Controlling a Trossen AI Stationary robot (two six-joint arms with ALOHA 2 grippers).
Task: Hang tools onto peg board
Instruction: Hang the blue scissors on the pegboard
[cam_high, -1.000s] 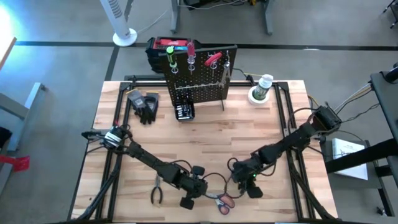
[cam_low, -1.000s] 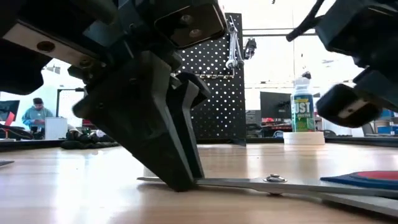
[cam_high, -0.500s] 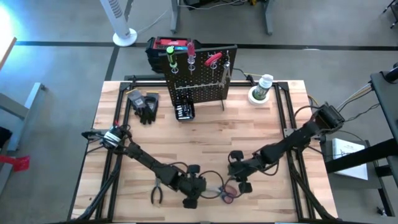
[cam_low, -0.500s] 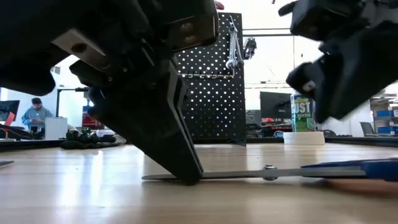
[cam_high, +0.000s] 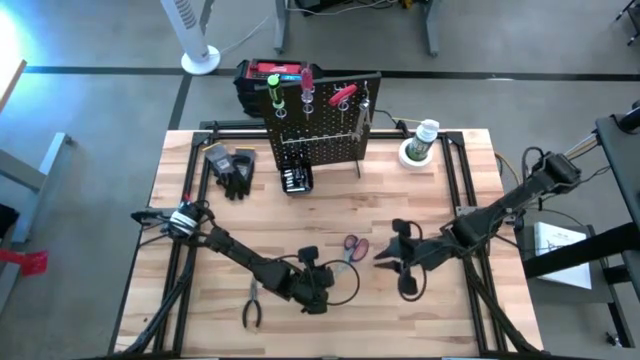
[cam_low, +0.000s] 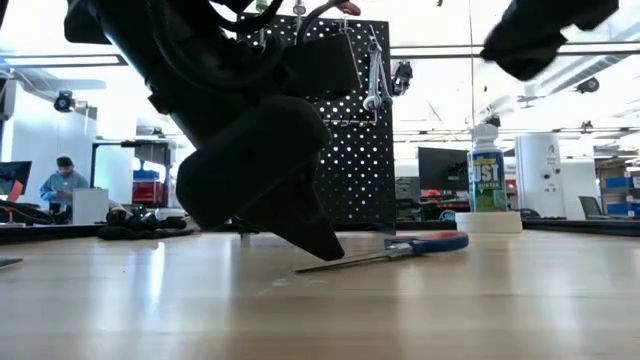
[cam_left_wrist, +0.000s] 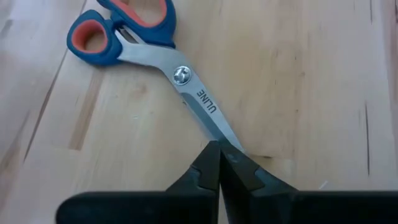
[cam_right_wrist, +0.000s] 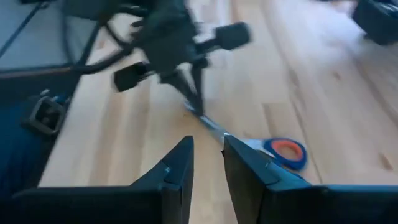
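Note:
The scissors (cam_high: 348, 250), with silver blades and red-and-blue handles, lie on the table right of centre; they also show in the left wrist view (cam_left_wrist: 180, 74) and the low view (cam_low: 400, 250). My left gripper (cam_high: 324, 279) is shut on their blade tips. My right gripper (cam_high: 384, 257) hovers open and empty just right of the handles, and the scissors lie ahead of it in its own view (cam_right_wrist: 280, 149). The peg board (cam_high: 320, 125) stands at the far edge with screwdrivers, a red tool and wrenches hung along its top. Black-handled pliers (cam_high: 252, 305) lie flat near the front edge. My left gripper pinches the tips of the closed blades (cam_left_wrist: 227, 134) between its two fingers. The fingers (cam_low: 310, 235) slant down from the near side, roughly in line with the blades. The scissors lie low on the table, handles (cam_left_wrist: 118, 31) pointing away toward the far right.
Black gloves (cam_high: 238, 170) and a small black box of bits (cam_high: 297, 180) lie in front of the peg board. A red-and-black toolbox (cam_high: 262, 75) stands behind it. A bottle on a white roll (cam_high: 423, 140) stands at the far right. Bare wood lies between the arms and the board.
The scissors have turned about their blade tips, which stayed in my left gripper: the handles swung from near the front edge round toward the far edge. My left gripper turned with them. My right gripper rose and drew back toward the table's right and far side.

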